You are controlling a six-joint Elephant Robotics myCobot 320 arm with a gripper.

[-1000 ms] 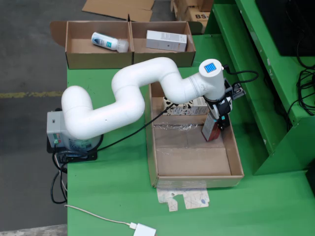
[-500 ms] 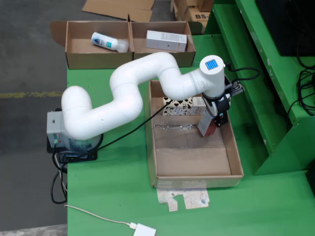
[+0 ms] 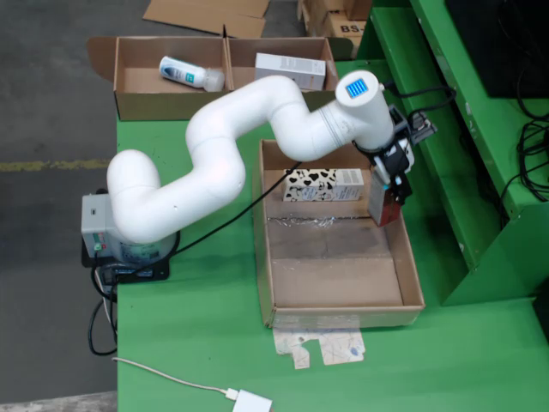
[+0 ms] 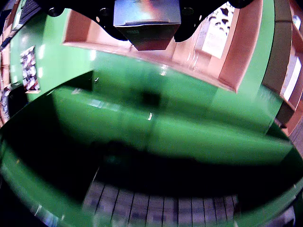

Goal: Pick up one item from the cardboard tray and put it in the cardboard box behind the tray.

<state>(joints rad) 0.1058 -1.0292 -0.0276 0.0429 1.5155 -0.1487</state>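
Note:
My gripper (image 3: 389, 190) is shut on a small dark red box (image 3: 383, 204) and holds it upright over the right wall of the cardboard tray (image 3: 334, 296). In the gripper view the gripper (image 4: 147, 34) is at the top edge, its jaws closed on the sides of the box (image 4: 147, 19), with the tray wall (image 4: 227, 71) behind. A cow-patterned carton (image 3: 322, 184) lies at the far end of the tray and also shows in the gripper view (image 4: 215, 33). The cardboard box (image 3: 137, 105) stands behind the tray with two compartments.
The box's left compartment holds a white bottle (image 3: 190, 73), the right a white carton (image 3: 290, 70). A green shelf frame (image 3: 480, 197) stands close to the gripper's right. The arm's base (image 3: 111, 232) is at the table's left edge. A white cable (image 3: 171, 378) lies in front.

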